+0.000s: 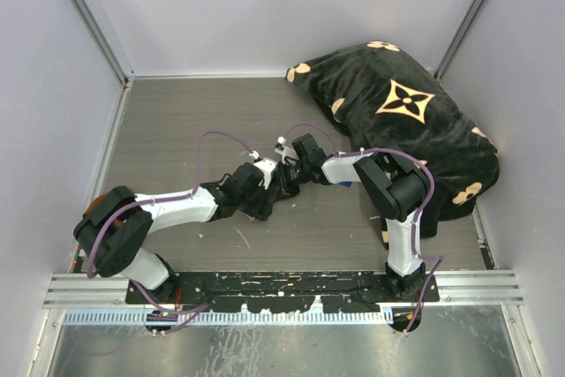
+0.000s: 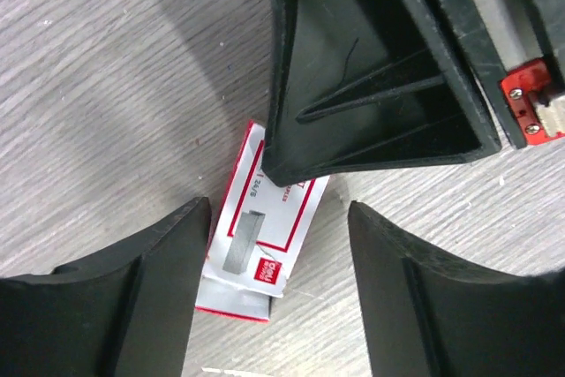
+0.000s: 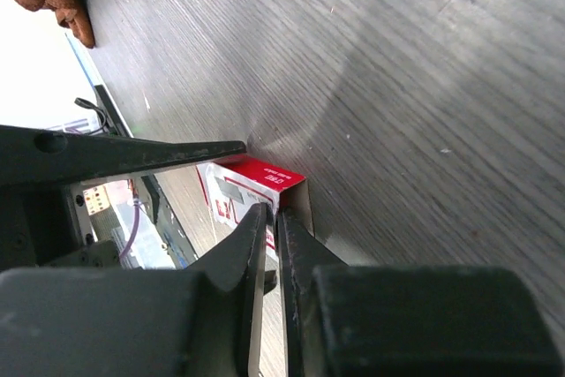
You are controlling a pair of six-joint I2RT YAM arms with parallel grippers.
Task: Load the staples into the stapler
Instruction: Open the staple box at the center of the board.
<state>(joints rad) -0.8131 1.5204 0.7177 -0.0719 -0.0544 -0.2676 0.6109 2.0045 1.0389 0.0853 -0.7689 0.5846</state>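
Left gripper (image 2: 275, 227): hangs over the box (image 2: 256, 240) near the middle of the table (image 1: 194, 121), a little toward the near edge. Fingers (image 2: 132, 297) spread wide, one on each side of the box; grips nothing.

Right gripper (image 3: 272, 211): reaches in from the right side and meets the left one over the same box. Fingers (image 3: 238, 258) drawn almost together, only a thin slit between; pinches the box's cardboard wall at its open end. Seen from the left wrist, covers the far end of the box with one black finger.

Box: red and white, rests on the wood grain, printed face up with a grey picture of staples; flap open at one end.

Staples: not to be made out in any view.

Stapler (image 1: 346, 184): shows only as a blue sliver just beside the right arm, right of mid-table, mostly hidden.

Cushion (image 1: 406, 121): black with tan motifs, fills the far right corner.
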